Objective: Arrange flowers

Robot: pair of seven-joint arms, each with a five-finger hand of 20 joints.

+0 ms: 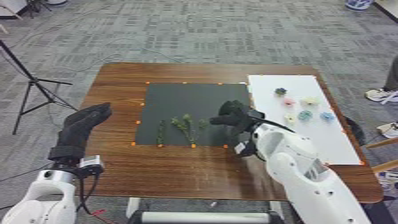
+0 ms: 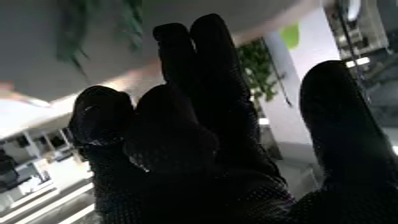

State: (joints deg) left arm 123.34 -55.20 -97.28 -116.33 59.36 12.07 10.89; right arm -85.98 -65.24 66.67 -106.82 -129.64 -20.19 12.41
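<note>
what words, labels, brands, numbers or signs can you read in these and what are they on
None that can be read.
Black mat and white sheet: no legible text.
Flowers: no readable label.
Pale block at the left wrist: too small to tell if it has print.

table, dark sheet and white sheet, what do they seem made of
The table looks like wood or wood veneer, semi-gloss: brown with faint grain and soft sheen. The dark sheet seems matte card or felt, evenly dark without glare. The white sheet could be paper or thin board, smooth and plain.
</note>
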